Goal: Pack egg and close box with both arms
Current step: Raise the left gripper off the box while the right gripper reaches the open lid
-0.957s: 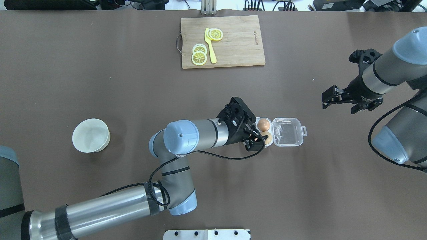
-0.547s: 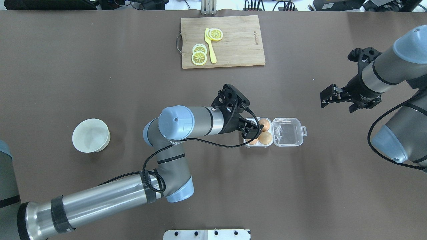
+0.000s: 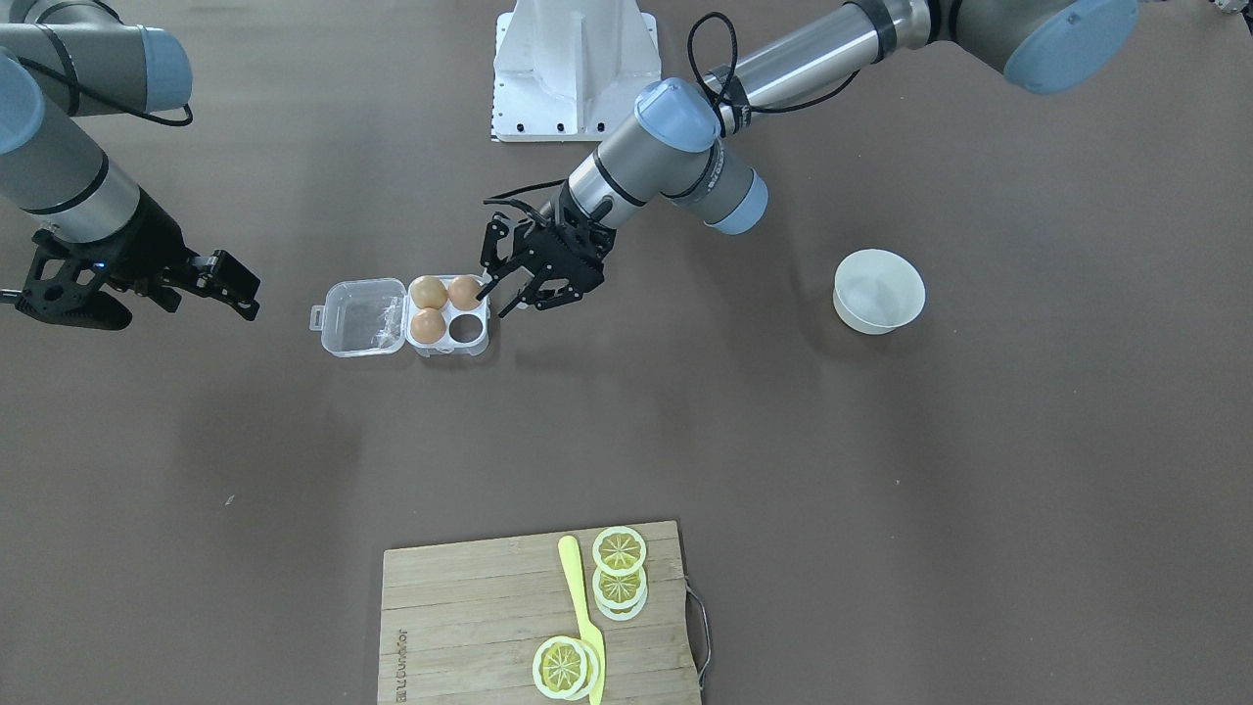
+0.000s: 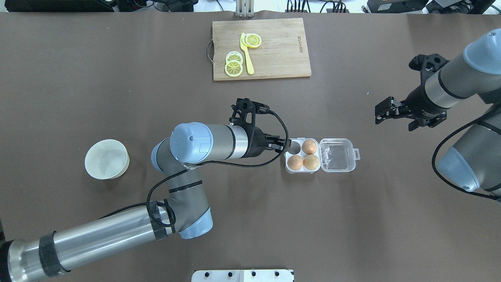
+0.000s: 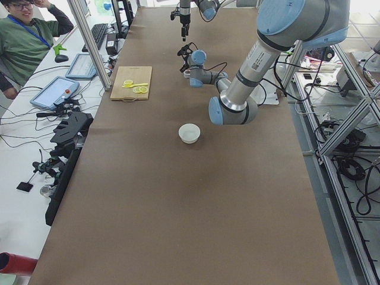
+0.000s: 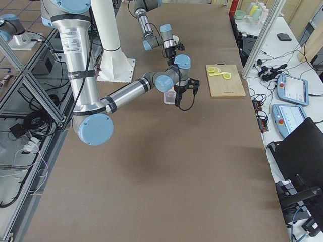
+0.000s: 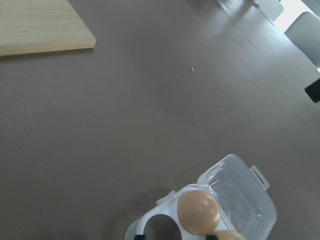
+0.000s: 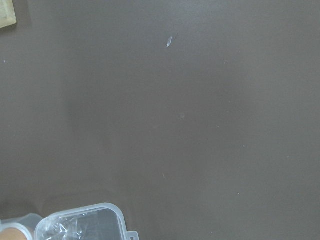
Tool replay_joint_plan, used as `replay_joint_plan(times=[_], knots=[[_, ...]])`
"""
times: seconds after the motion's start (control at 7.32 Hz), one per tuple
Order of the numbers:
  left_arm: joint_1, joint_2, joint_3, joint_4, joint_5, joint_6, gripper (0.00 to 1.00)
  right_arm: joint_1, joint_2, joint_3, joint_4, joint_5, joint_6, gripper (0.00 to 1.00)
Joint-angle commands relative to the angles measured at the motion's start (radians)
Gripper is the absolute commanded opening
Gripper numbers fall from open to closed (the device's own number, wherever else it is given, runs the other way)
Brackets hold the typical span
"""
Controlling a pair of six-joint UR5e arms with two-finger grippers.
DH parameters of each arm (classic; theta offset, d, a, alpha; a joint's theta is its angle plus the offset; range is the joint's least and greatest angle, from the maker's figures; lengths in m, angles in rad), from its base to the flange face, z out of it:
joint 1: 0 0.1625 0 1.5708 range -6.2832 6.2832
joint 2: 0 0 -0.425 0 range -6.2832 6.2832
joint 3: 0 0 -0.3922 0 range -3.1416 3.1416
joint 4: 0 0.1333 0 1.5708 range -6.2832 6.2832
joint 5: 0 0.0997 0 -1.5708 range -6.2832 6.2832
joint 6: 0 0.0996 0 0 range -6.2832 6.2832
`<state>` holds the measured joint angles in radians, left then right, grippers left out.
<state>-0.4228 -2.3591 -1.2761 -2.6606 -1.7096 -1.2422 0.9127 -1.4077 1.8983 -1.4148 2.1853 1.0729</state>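
Left gripper (image 4: pixel 280 145): one second earlier it hangs low over the cups of the box (image 4: pixel 338 158) nearest the robot; it now lies withdrawn to the box's left side, fingers partly closed, tips just beside the rim at the empty cup (image 4: pixel 293 145). The left arm (image 4: pixel 195 143) has swung leftward with it. The egg (image 4: pixel 295 161) in the near-left cup, formerly hidden under the gripper, now shows in full.

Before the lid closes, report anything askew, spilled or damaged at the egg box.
Nothing stands out. The egg box sits flat, its lid lying open beside the cups. Three eggs sit whole in their cups; the fourth cup is empty. The left pincer hovers partly open beside it.
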Motion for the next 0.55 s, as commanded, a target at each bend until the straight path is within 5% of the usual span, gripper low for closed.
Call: replay_joint_plan(times=[0.0,0.41], knots=[[0.009,0.015,-0.005,0.004,-0.002,-0.221,0.00,-0.001,-0.013,-0.016,0.093,0.001,0.036,1.00],[0.038,0.017,0.038,0.007,0.007,-0.243,0.00,-0.011,-0.030,-0.145,0.411,0.008,0.182,1.00]])
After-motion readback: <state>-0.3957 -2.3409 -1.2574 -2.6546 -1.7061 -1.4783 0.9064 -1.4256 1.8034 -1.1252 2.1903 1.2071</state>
